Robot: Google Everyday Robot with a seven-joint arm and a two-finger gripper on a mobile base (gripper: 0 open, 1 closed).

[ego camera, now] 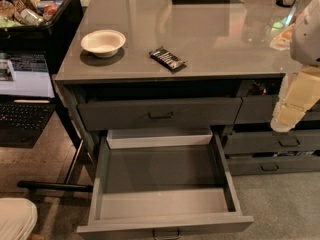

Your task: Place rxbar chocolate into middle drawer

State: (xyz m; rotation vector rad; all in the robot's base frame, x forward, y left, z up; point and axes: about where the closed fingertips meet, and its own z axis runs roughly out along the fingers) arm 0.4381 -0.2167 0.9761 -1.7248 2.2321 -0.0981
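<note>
Picking up the bar [167, 59] comes first: it lies flat on the counter [200, 29], right of the bowl [103, 42]. The gripper [285, 120] hangs at the right, above counter level; its state cannot be told. Grasp across the narrow width, then lower into the open drawer [165, 176]

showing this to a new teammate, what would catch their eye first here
The middle drawer, pulled wide open at bottom centre, draws the eye first. Next comes the black rxbar chocolate lying on the grey counter near its front edge, right of a white bowl. The gripper hangs at the right edge, above the counter, apart from the bar.
</note>
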